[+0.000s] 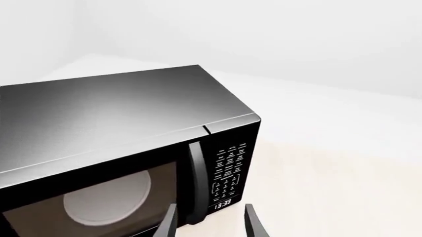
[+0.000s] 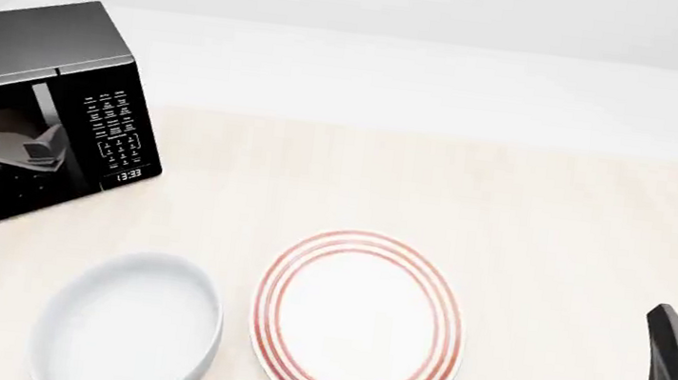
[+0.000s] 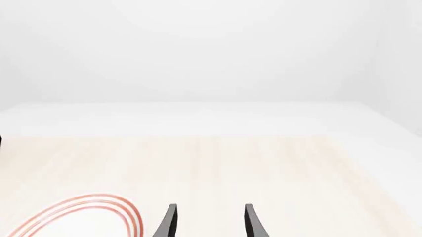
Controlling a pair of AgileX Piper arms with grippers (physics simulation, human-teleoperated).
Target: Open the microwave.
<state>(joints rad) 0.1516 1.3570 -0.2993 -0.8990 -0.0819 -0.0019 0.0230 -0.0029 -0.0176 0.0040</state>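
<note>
I saw my left gripper (image 1: 208,222), jaws parted and empty, facing the glossy black boxy microwave (image 1: 125,148) at ten o'clock.

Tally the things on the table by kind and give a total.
Microwave: 1
White bowl: 1
Red-ringed plate: 1
Total: 3

One microwave (image 2: 39,70), one plate (image 2: 358,322) (red-ringed), one white bowl (image 2: 129,324), two grippers.
</note>
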